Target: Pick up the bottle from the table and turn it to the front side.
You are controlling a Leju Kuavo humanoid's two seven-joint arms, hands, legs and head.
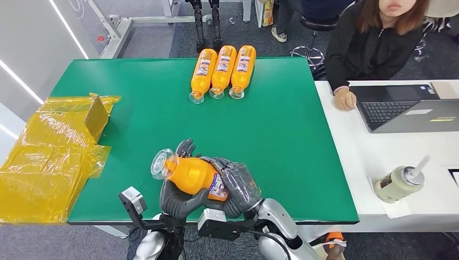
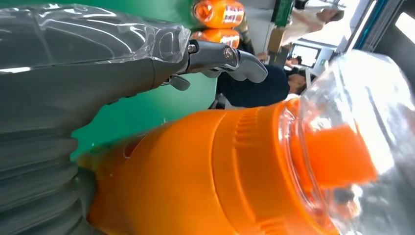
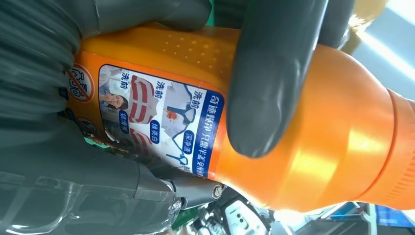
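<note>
Both of my hands hold one orange bottle above the near edge of the green table. My left hand cradles it from underneath, fingers curled up around its body, and my right hand wraps over its base end, where the printed label shows. In the right wrist view a dark finger lies across the orange body just beside the label. The bottle lies tilted, its clear cap pointing away from me and to the left; in the left wrist view the clear cap covers an orange inner cap. Three more orange bottles lie side by side at the far edge of the table, caps toward me. A cardboard box covered in yellow tape stands on the left. A person sits at a white table on the right, with a laptop and a cup with a straw.
</note>
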